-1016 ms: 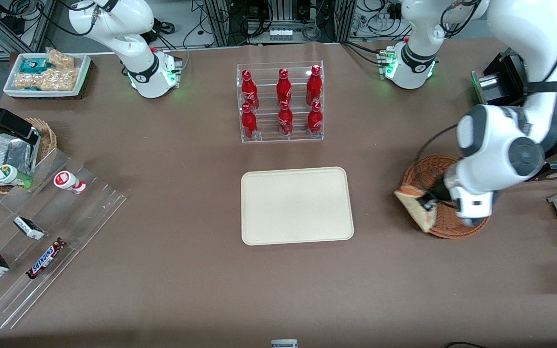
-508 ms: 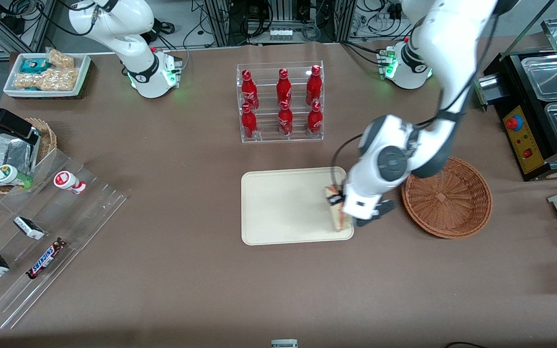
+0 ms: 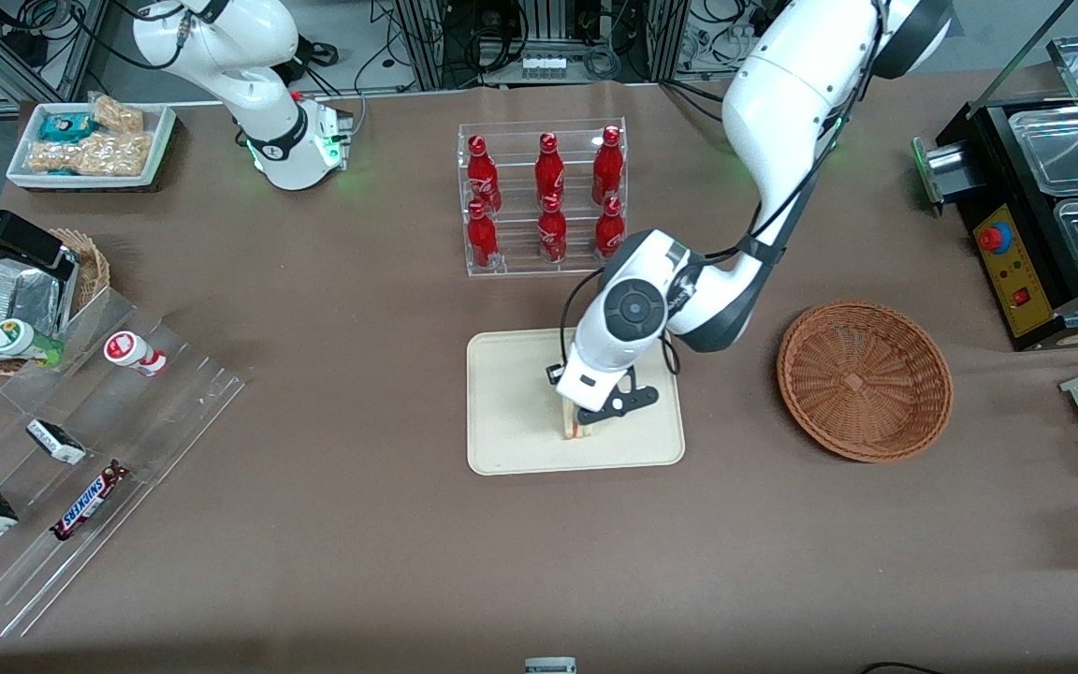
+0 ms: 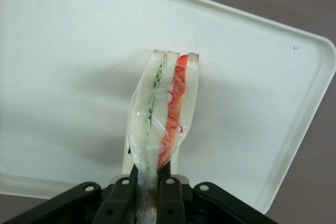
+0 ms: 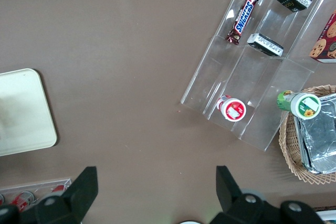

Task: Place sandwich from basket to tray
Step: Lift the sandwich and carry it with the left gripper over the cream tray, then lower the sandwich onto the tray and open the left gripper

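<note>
My gripper point(image 3: 584, 423) hangs over the cream tray point(image 3: 511, 412) and is shut on the sandwich point(image 3: 574, 429). In the left wrist view the sandwich point(image 4: 164, 114) is a wrapped wedge with green and red filling lines along its cut edge, pinched at its tip between the black fingers point(image 4: 173, 192), with the tray point(image 4: 63, 77) right under it. I cannot tell whether it touches the tray. The round wicker basket point(image 3: 865, 379) stands beside the tray toward the working arm's end, with nothing in it.
A clear rack of red bottles point(image 3: 544, 198) stands farther from the front camera than the tray. Clear stepped racks with snacks point(image 3: 80, 459) and a small wicker basket with a foil packet point(image 3: 29, 300) lie toward the parked arm's end. A black appliance point(image 3: 1035, 215) sits near the big basket.
My gripper has carried the sandwich out of the basket and over the tray, from the tray's edge a moment ago to its middle now. The basket is left empty.
</note>
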Action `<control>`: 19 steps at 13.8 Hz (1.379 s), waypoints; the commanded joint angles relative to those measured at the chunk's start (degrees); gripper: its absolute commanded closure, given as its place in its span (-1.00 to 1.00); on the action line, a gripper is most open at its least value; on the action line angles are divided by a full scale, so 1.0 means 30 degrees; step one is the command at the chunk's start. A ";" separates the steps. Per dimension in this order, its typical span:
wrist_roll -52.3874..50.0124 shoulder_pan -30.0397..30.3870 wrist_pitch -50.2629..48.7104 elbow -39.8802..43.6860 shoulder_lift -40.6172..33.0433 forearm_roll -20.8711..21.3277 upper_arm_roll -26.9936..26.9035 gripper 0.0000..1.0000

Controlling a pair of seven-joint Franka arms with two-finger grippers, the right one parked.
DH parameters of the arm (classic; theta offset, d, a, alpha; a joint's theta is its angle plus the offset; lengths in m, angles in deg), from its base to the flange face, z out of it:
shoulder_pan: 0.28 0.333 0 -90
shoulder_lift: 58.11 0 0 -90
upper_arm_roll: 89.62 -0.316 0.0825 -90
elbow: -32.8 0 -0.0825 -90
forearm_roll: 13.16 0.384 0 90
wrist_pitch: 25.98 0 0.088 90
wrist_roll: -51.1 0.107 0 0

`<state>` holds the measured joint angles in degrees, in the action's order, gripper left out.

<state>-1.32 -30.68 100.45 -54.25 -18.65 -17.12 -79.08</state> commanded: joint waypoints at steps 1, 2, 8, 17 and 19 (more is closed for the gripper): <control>-0.0131 -0.0327 -0.0102 0.0775 0.0616 0.0498 -0.0232 0.88; -0.0278 -0.0472 -0.0102 0.0775 0.0762 0.0527 -0.0261 0.84; -0.0397 -0.0445 -0.0422 0.0804 -0.0842 0.0645 -0.0319 -1.00; -0.0075 0.0256 -0.4465 -0.0159 -0.5006 0.1553 -0.2018 -1.00; 0.1204 0.1569 -0.4525 -0.1037 -0.5824 0.1699 -0.2282 -1.00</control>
<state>-0.83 -29.11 87.13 -53.13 -32.60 -12.64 -85.71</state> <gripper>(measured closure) 0.000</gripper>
